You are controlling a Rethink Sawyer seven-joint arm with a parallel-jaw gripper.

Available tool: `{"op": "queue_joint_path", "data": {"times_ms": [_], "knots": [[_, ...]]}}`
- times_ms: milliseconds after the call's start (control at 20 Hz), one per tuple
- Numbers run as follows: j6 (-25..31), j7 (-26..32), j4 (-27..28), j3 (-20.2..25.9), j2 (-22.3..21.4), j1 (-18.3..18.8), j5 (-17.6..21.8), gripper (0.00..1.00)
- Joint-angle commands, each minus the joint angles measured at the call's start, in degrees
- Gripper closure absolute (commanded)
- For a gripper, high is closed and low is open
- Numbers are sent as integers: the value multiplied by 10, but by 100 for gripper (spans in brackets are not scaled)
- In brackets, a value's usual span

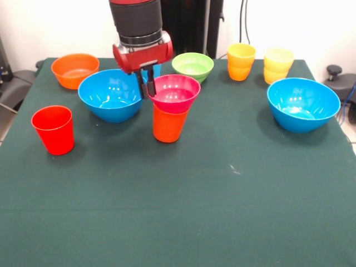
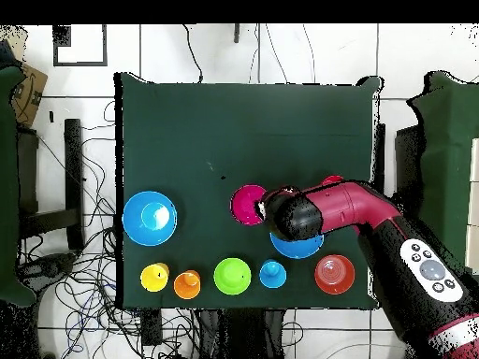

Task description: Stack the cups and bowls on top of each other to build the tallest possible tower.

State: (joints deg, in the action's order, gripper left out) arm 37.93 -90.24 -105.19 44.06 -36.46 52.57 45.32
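A pink-red bowl (image 1: 177, 92) sits upright on an orange cup (image 1: 168, 125) near the table's middle, a small tower; the bowl also shows in the overhead view (image 2: 248, 204). My gripper (image 1: 146, 90) comes down from above, its fingers closed on the bowl's left rim. In the overhead view the wrist hides the gripper (image 2: 266, 208). A large blue bowl (image 1: 110, 94) stands just left of the tower, mostly under my arm in the overhead view (image 2: 297, 247). A red cup (image 1: 54, 129) stands at the front left.
At the back stand an orange bowl (image 1: 75, 69), a lime-green bowl (image 1: 193, 65), a yellow-orange cup (image 1: 241, 61) and a pale yellow cup (image 1: 278, 62). A light blue cup (image 2: 272, 274) is behind my gripper. A second blue bowl (image 1: 303, 103) is at the right.
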Motion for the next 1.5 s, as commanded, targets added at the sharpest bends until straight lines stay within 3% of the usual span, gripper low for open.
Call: {"op": "queue_joint_path", "data": {"times_ms": [50, 200, 250, 950, 1250, 1500], "knots": [[38, 108, -8, -10, 40, -24, 31, 100], [47, 111, -6, -15, 33, -31, 39, 100], [50, 112, -5, -17, 31, -33, 41, 0], [41, 100, 0, -22, 16, -48, 51, 0], [28, 79, -14, -28, -20, -55, 57, 0], [53, 106, -18, -17, -56, -45, 36, 0]]}}
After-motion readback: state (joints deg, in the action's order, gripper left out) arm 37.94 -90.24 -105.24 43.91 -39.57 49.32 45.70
